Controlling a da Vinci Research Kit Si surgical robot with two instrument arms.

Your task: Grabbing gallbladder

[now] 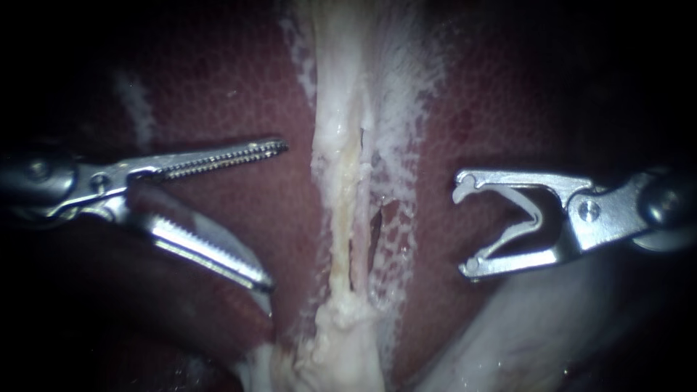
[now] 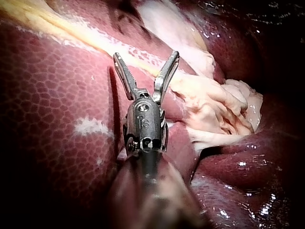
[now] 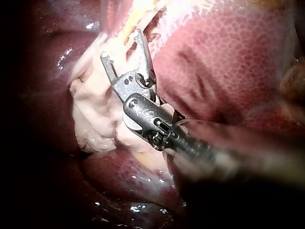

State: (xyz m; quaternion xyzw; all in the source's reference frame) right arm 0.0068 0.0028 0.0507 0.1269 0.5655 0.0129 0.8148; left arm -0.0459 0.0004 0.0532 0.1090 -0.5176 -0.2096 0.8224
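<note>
A pale white-yellow strip of tissue [image 1: 340,181] runs down the middle of the dark red liver [image 1: 239,87] and ends in a ragged pale lump [image 1: 341,352]. A smooth pale bulge [image 1: 530,327], probably the gallbladder, lies at the lower right. My left instrument [image 1: 276,218] stands left of the strip with its toothed jaws wide open and nothing between them. My right instrument [image 1: 465,226] faces the strip from the right, jaws open and holding a white V-shaped clip. The left wrist view shows the left instrument [image 2: 146,57] over the liver, the ragged lump [image 2: 214,109] beside it. The right instrument [image 3: 121,45] hovers above that lump [image 3: 95,109].
Liver surface [image 1: 472,94] flanks the strip on both sides, with a white frayed film [image 1: 396,109] along the strip's right edge. A small whitish patch [image 2: 90,126] marks the liver beside my left instrument's shaft. A dark slit [image 1: 375,232] shows within the strip.
</note>
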